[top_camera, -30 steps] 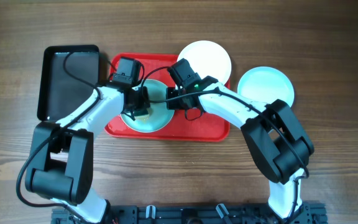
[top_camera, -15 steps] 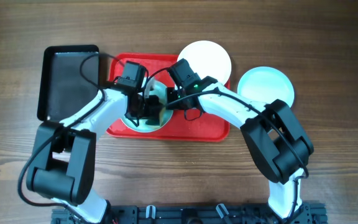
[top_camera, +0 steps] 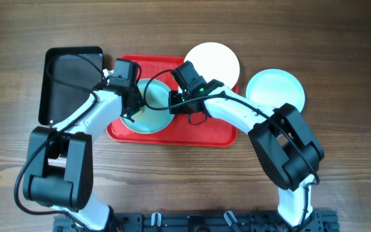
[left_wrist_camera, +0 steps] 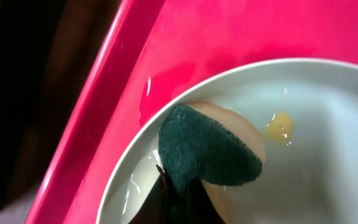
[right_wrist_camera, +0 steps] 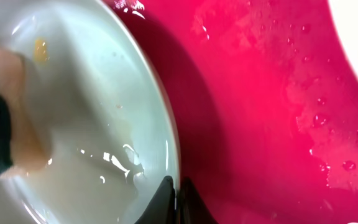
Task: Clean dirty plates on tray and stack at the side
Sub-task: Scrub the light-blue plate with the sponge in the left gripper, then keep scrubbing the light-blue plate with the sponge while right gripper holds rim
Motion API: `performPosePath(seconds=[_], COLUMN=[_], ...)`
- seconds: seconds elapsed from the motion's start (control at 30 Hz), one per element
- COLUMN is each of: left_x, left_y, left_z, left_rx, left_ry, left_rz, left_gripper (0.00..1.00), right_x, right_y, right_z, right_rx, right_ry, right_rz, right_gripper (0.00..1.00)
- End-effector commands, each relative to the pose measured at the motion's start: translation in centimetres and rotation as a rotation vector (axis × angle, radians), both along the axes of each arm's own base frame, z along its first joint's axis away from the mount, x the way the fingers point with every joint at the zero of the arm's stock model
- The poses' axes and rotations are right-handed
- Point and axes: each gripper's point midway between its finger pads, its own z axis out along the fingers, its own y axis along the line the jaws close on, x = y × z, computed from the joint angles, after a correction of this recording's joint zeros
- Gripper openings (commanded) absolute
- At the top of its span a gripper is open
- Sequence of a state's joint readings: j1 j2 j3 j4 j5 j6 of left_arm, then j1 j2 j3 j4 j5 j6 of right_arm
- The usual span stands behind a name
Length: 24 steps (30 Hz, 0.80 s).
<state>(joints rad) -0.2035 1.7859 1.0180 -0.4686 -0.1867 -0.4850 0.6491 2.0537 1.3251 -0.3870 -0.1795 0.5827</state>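
Note:
On the red tray (top_camera: 201, 129) lies a pale plate (top_camera: 152, 111), wet, with a small yellow crumb (left_wrist_camera: 280, 127) on it. My left gripper (top_camera: 132, 109) is shut on a green-and-tan sponge (left_wrist_camera: 207, 149) that is pressed onto the plate's left part. At the plate's right edge, my right gripper (top_camera: 172, 106) is shut on the rim (right_wrist_camera: 169, 155), which casts a dark shadow on the tray (right_wrist_camera: 260, 93). A white plate (top_camera: 212, 61) overlaps the tray's far right corner. An aqua plate (top_camera: 275, 90) rests on the table to the right.
A black tray (top_camera: 69, 84) stands left of the red one, close to my left arm. Water drops dot the red tray floor (right_wrist_camera: 328, 124). Bare wooden table (top_camera: 340, 38) lies around the trays.
My left gripper has dragged the sponge from the plate's middle to its left side. The right gripper has kept its hold on the rim.

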Motion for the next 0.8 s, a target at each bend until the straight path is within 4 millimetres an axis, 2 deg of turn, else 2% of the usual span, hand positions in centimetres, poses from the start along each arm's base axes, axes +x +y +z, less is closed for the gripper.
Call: performPosePath(seconds=[0.0,0.13,0.3,0.47,0.6,0.77], left_x=[0.7,1.5,0.4,-0.8,-0.9,-0.2], left_y=[1.4,-2.3,-5.3,-5.6,-5.8,-6.9], left_z=[-1.2,-0.8,-0.8,-0.6,1.0,2.9], left_rx=[0.050,-0.111,-0.249,-0.261,-0.258,-0.257], left_ry=[0.000,-0.020,0.013,0.078,0.124,0.122], left_rz=[-0.035,-0.208,-0.348,-0.393,-0.423,-0.449], left_gripper=[0.04,0.04,0.04,0.04,0.04,0.04], right_x=[0.3,0.3,0.2,0.1,0.1,0.0], right_y=[-0.7,-0.7,-0.6,-0.4,-0.3,-0.3], right_z=[-0.7,-0.7,-0.7,-0.6,-0.6,-0.6], right_rx=[-0.029,-0.030,-0.024,-0.012,-0.011,-0.009], right_ry=[0.008,0.009,0.013,0.019,0.019,0.022], right_rz=[-0.017,-0.017,-0.013,-0.006,-0.006,-0.005], right_gripper=[0.04,0.04,0.04,0.04,0.04,0.04])
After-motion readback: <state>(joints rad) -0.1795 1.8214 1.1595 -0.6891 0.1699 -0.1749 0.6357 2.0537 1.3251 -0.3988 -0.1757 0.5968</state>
